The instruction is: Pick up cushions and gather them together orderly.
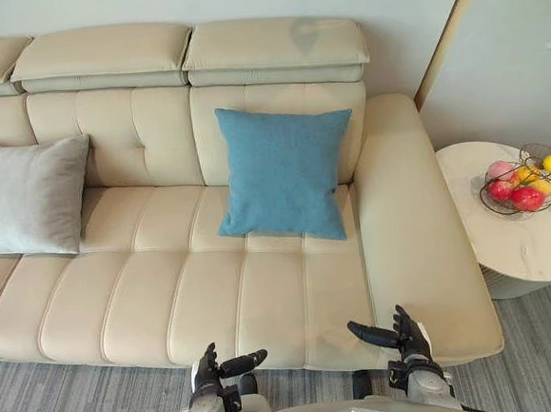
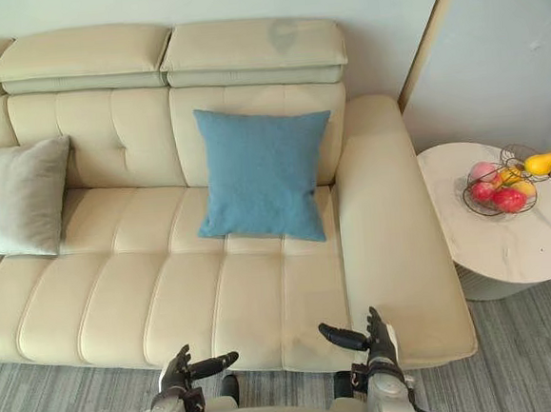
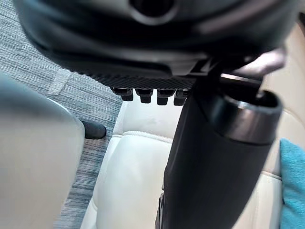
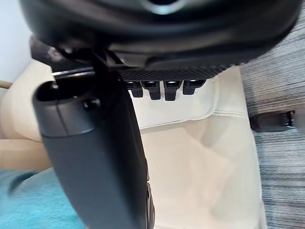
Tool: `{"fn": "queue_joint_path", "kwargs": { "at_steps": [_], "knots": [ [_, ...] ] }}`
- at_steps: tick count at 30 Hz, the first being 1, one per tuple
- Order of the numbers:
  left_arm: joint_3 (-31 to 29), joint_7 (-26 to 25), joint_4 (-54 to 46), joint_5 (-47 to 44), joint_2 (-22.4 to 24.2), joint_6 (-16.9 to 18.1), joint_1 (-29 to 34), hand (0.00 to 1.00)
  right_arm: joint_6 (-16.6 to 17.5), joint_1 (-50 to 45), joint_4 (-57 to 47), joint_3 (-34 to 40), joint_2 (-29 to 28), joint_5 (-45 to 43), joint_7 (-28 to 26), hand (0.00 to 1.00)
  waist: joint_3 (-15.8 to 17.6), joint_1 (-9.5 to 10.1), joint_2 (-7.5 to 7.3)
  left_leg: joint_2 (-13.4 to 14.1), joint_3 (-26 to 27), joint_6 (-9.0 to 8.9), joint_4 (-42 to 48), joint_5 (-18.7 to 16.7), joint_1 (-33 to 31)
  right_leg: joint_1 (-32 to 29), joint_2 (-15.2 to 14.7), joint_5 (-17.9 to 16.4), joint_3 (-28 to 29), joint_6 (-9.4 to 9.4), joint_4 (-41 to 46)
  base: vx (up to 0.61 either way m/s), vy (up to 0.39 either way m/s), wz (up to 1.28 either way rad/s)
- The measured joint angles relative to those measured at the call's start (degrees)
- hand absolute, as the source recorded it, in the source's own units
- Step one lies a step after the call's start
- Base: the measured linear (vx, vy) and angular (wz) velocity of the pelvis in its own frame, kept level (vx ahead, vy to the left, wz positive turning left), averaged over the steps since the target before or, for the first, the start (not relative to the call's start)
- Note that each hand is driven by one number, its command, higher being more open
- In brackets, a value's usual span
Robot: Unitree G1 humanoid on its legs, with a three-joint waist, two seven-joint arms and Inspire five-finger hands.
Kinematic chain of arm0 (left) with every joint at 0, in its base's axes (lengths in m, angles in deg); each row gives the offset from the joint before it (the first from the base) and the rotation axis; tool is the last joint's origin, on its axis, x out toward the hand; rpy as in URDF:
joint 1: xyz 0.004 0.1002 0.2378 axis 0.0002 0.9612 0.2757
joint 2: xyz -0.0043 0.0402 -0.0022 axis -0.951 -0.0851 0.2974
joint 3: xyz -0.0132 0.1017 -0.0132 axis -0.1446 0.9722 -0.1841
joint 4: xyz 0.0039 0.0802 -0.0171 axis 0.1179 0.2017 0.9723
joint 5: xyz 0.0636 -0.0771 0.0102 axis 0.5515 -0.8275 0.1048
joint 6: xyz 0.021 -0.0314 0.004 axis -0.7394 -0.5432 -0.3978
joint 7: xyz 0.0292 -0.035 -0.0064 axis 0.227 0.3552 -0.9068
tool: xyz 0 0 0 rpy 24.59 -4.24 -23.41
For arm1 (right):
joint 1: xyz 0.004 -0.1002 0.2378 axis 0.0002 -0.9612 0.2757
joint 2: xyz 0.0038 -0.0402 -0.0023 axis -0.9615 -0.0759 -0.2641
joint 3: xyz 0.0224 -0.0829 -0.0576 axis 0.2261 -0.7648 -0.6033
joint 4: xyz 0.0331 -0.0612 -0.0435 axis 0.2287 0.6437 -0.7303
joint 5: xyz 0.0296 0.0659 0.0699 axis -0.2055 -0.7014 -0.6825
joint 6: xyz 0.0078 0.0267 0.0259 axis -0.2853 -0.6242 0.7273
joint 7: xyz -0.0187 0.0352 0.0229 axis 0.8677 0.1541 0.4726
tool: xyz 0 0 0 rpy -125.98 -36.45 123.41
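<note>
The blue cushion (image 1: 282, 172) is propped against the backrest at the right end of the sofa (image 1: 168, 300). The grey cushion (image 1: 27, 197) leans on the backrest way over on the left, so the two are well apart with bare seat between them.

Looks like nothing's been picked up yet, so I'd call this the approach step. The left robot hand (image 1: 212, 371) and right robot hand (image 1: 407, 337) hover low at the sofa's front edge. Both are released, fingers straight, thumbs sticking inward, holding nothing. The next move probably means reaching forward over the seat to the blue one, since it's closer.

The blue cushion is roughly square, so no real long axis. Its face points out toward the robot and it's tipped a bit off square. The grey one looks wider than tall, running along the sofa.

Off to the right, a round tabletop (image 1: 531, 243) carries a fruit basket (image 1: 522, 187).
</note>
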Motion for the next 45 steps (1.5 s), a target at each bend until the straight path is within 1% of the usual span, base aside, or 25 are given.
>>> {"fn": "queue_joint_path", "kwargs": {
  "at_steps": [6,9,10,11,12,13,14,16,18,19,20,21,22,23,24,26,27,28,29,30,32,34,37,39,45],
  "knots": [
    [0.0,0.5,2.1,2.3,-1.2,-0.1,-0.1,1.00,0.8,1.1,3.8,0.0,0.2,1.1,-0.1,1.00,-0.3,-0.18,-1.28,-0.2,1.7,-0.11,-0.8,-0.2,1.3,0.4,0.0,0.8,1.7,0.10,-1.5,0.06,0.030,-0.17],
    [0.0,0.3,2.1,2.4,-1.4,-0.1,-0.8,1.00,0.7,3.5,4.3,0.0,0.0,1.1,-0.1,1.00,0.3,0.11,-1.74,0.5,5.9,0.03,1.6,-1.9,1.1,-2.3,0.6,2.2,5.3,-0.26,0.1,-0.03,0.041,-0.70],
    [0.0,0.1,2.0,2.4,-1.3,-0.2,-1.2,1.00,0.5,4.3,4.3,-0.1,0.0,1.2,0.1,1.00,0.5,0.23,-1.54,1.3,7.1,0.27,4.5,-3.3,-0.3,-3.6,1.3,3.9,4.5,-0.64,0.8,-0.12,0.035,-0.66],
    [0.0,0.1,1.8,2.4,-1.0,-0.2,-2.2,1.00,0.3,4.9,4.3,-0.3,0.0,1.3,0.3,1.00,1.1,0.35,-1.50,1.9,8.1,1.55,6.9,-4.3,-1.2,-4.8,1.8,5.9,3.6,-0.52,1.5,-0.21,0.040,-0.86],
    [-0.1,0.1,1.4,2.4,-0.4,-0.2,-3.0,1.00,0.0,5.7,4.3,-0.1,-0.1,1.5,0.6,1.00,1.1,1.00,-0.79,3.5,9.0,3.19,7.5,-4.8,-2.2,-4.9,2.5,10.0,3.2,0.41,-1.1,-0.23,0.002,-0.73],
    [-0.8,0.1,0.4,2.4,0.2,-0.2,-4.1,1.00,-0.2,6.4,4.2,-0.1,-0.5,1.5,1.1,1.00,2.0,1.09,-0.21,4.5,9.5,1.83,8.3,-4.0,-2.5,-8.9,2.8,-0.2,1.6,-2.47,13.8,-0.19,-0.005,-0.39],
    [-0.7,0.1,-0.6,2.4,0.3,-0.2,-4.3,1.00,-0.3,6.0,4.2,0.0,-0.8,1.5,1.5,1.00,2.1,0.92,-0.55,4.4,8.8,1.91,9.1,-3.9,-2.8,-11.2,2.3,-6.4,1.0,-2.68,25.8,-0.09,-0.024,0.12],
    [-0.6,-0.2,-2.1,2.3,0.1,-0.1,-4.1,1.00,-0.4,4.9,4.7,-0.3,-1.9,1.5,1.9,1.00,2.0,0.87,-2.07,3.6,6.9,2.06,11.9,-3.8,-4.3,-11.6,1.2,-11.7,1.1,-0.87,39.6,-0.07,-0.107,0.51],
    [-2.0,-0.6,-2.8,2.2,0.4,-0.1,-4.1,1.00,-0.4,5.5,5.4,-0.8,-2.7,1.5,2.1,1.00,2.1,1.11,-2.88,3.1,5.0,1.65,14.0,-3.6,-6.1,-10.4,1.8,-14.2,0.7,1.65,37.8,-0.20,-0.223,0.36],
    [-2.2,-0.9,-2.8,2.1,1.0,-0.1,-3.9,1.00,-0.3,5.8,5.4,-1.3,-2.5,1.4,2.3,1.00,1.5,1.95,-1.32,4.4,5.2,1.65,12.6,-3.3,-7.0,-7.9,3.1,-15.5,0.0,1.93,32.1,-0.22,-0.207,-0.08],
    [-2.2,-1.2,-2.9,2.0,1.4,0.0,-3.3,1.00,-0.3,6.9,5.4,-1.5,-2.8,1.4,2.7,1.00,2.1,3.23,-1.40,5.1,5.7,0.64,11.8,-1.4,-7.9,-7.0,3.6,-18.8,-0.6,-0.39,32.7,-0.21,-0.276,0.03],
    [-1.6,-1.3,-2.4,1.9,1.3,-0.3,-4.0,1.00,-0.2,7.9,5.8,-1.8,-2.3,1.4,3.0,1.00,3.0,2.95,-1.40,4.1,4.0,-0.19,12.0,0.9,-9.7,-5.0,3.4,-22.2,-2.1,-4.08,29.1,-0.27,-0.319,0.22],
    [-1.5,-1.3,-2.4,1.8,1.5,-0.5,-4.1,1.00,-0.4,8.4,6.1,-1.7,-1.9,1.4,3.2,1.00,3.5,3.12,-0.20,4.7,3.2,0.62,11.8,1.6,-10.0,-4.6,4.4,-21.3,-3.3,-3.99,28.4,-0.23,-0.240,0.45],
    [-1.2,-1.2,-2.5,1.8,2.3,-0.5,-3.6,1.00,-0.4,8.3,6.5,-1.6,-1.8,1.4,3.7,1.00,3.8,3.23,0.84,5.6,2.6,0.91,10.7,3.0,-10.1,-4.3,5.6,-20.6,-4.3,-5.11,27.6,-0.27,-0.162,0.40],
    [-1.2,-1.2,-2.7,1.8,2.5,-0.4,-3.0,1.00,-0.5,7.7,6.5,-1.4,-1.3,1.4,4.4,1.00,3.6,3.10,2.15,6.4,1.7,-0.09,9.1,5.1,-10.0,-4.3,6.2,-20.3,-5.8,-5.66,27.9,-0.26,-0.144,0.38],
    [-1.2,-1.2,-2.7,1.8,2.6,-0.4,-2.8,1.00,-0.6,7.5,6.7,-1.4,-1.3,1.4,4.8,1.00,3.6,2.90,2.30,6.6,1.5,0.67,7.6,6.6,-9.9,-4.8,6.4,-20.2,-6.8,-6.13,28.3,-0.24,-0.125,0.38],
    [-1.2,-1.0,-2.7,2.0,2.3,-0.4,-2.7,1.00,-0.9,7.4,7.0,-1.2,-1.2,1.4,5.3,1.00,3.7,2.34,2.17,6.5,1.7,2.10,5.2,5.3,-9.9,-5.1,6.0,-19.4,-8.8,-7.75,27.7,-0.23,-0.086,0.55],
    [-1.2,-1.0,-2.8,2.1,2.0,-0.5,-3.2,1.00,-0.9,7.4,7.4,-1.1,-1.1,1.4,5.6,1.00,4.4,2.02,1.02,5.7,1.7,2.29,8.6,4.3,-11.0,-5.1,4.9,-18.7,-9.8,-8.31,27.3,-0.16,-0.035,0.61],
    [-1.2,-1.1,-2.9,2.1,1.7,-0.5,-3.3,1.00,-1.1,7.3,7.7,-1.1,-0.8,1.4,5.8,1.00,4.5,2.01,0.65,4.3,1.3,2.24,13.7,3.8,-11.1,-4.9,3.8,-18.2,-10.2,-8.39,27.0,-0.17,0.025,0.54],
    [-1.1,-1.2,-2.9,2.2,1.8,-0.5,-3.4,1.00,-1.2,7.0,8.1,-1.1,-0.7,1.4,6.0,1.00,4.5,1.41,-0.18,2.1,1.3,1.78,19.3,-1.0,-10.9,-4.8,2.2,-17.2,-11.1,-7.85,26.0,-0.10,0.068,0.46],
    [-1.0,-1.3,-3.0,2.4,2.4,-0.5,-3.5,1.00,-1.3,6.9,8.1,-1.1,-0.6,1.5,6.1,1.00,4.1,1.31,0.30,0.7,1.3,2.36,23.1,-7.3,-9.7,-4.9,1.8,-15.0,-11.4,-6.96,23.7,-0.09,0.125,0.27],
    [-1.0,-1.3,-2.8,3.4,3.0,-0.6,-3.3,1.00,-1.3,7.1,8.5,-1.0,-0.9,1.5,5.6,1.00,4.1,1.13,0.45,0.4,1.4,2.47,21.7,-9.9,-8.7,-5.3,1.9,-14.0,-11.5,-5.83,23.3,-0.08,0.161,0.04],
    [-1.1,-1.5,-2.6,4.4,1.6,-0.8,-2.4,1.00,-1.7,6.4,10.3,-1.1,-2.8,1.5,4.1,1.00,2.7,0.54,-1.08,-1.9,2.7,4.14,17.6,-8.7,-6.1,-2.7,0.6,-11.2,-10.7,-4.17,18.5,-0.08,0.173,0.00],
    [-1.0,-1.5,-2.5,4.4,1.8,-0.8,-1.3,1.00,-1.7,5.3,10.4,0.4,-2.8,1.5,4.0,1.00,0.5,0.54,-1.06,-3.2,3.3,4.80,14.5,-7.7,-5.1,-2.1,0.1,-9.4,-10.1,-3.62,15.4,0.00,0.096,-0.02],
    [-1.2,-1.2,0.7,6.2,1.2,-1.3,-1.0,1.00,-2.3,4.9,13.3,7.7,-3.0,1.5,4.1,1.00,-0.7,0.07,-0.65,-5.1,3.9,5.26,6.8,-4.2,-0.1,2.4,0.3,-6.1,-9.4,-3.09,7.8,0.05,0.025,-0.03]
  ]
}}
